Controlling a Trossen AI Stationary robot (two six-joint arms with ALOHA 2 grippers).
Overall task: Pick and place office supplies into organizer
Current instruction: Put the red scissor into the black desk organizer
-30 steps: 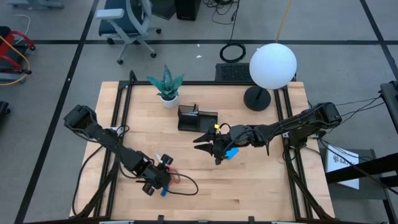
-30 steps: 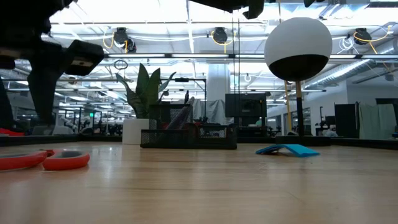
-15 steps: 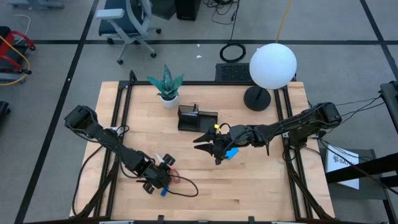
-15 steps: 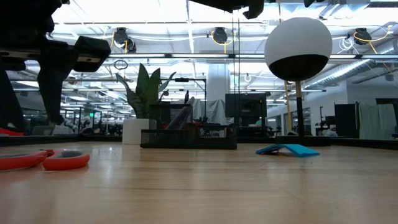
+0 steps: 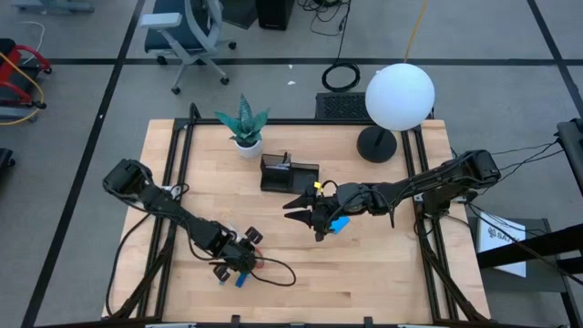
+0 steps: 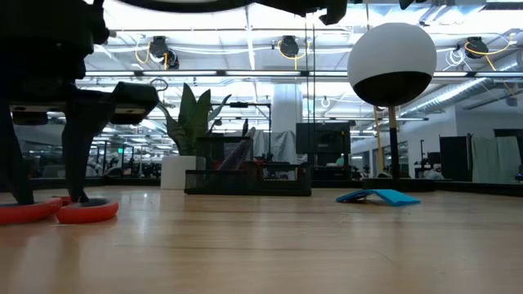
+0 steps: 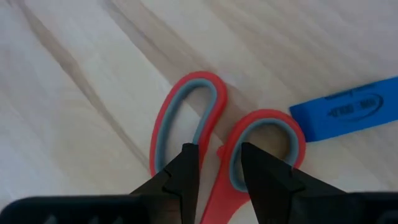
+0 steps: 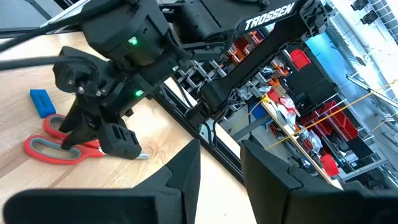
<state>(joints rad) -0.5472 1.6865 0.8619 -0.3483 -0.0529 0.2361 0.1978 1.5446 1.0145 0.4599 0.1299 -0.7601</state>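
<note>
Lowered left tool [image 7: 214, 165] apparently straddles red, grey-lined scissors [image 7: 205, 124] handles.

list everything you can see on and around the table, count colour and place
scissors: one, red handles with grey lining, front left of the table, under the left gripper
small block: one, blue, flat on the table beside the scissor handles
notepad: one, bright blue, mid table, under the right gripper
organizer: one, black, back centre of the table
potted plant: one, green in a white pot, back left of the organizer
lamp: one, white globe on a black round base, back right corner
office chair: one, blue-grey, on the floor behind the table
left gripper: one, dark, fingers straddling the scissor handles
right gripper: one, dark, mid table in front of the organizer
</note>
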